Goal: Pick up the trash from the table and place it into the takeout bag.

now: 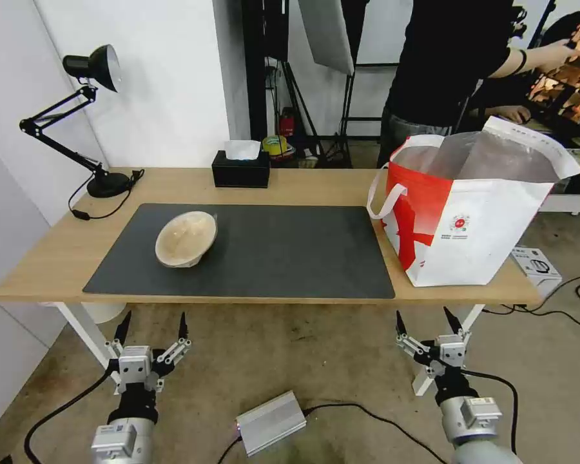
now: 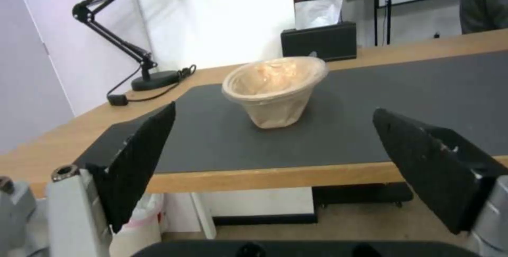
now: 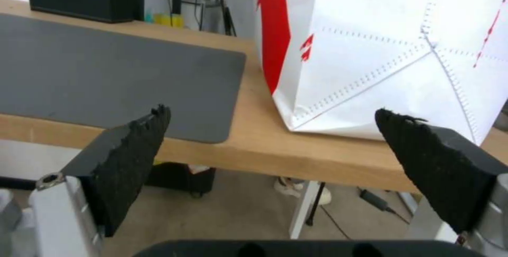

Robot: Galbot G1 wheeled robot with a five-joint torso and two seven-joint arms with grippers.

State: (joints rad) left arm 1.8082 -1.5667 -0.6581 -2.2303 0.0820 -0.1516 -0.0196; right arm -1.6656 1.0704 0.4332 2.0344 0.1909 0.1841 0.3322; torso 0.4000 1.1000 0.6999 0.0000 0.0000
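Upright on the dark grey mat (image 1: 270,251) of the long light-wood table (image 1: 316,183): tan pulp bowl (image 1: 185,238). Upright at the table's right end, well apart: boxy red-and-white foil-lined takeout bag (image 1: 461,222). Parked low before the table's near edge, fingers spread, gripping nothing: left gripper (image 1: 153,325) and right gripper (image 1: 428,322).

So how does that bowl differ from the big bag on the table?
The bowl is small, tan and round; the bag is far bigger, boxy, red and white. The bowl stands upright on the dark mat, on the robot's left; the bag stands upright on bare wood, off the mat, on its right. The bag has loop handles; the bowl has none. Both sit on the table, mouths open.
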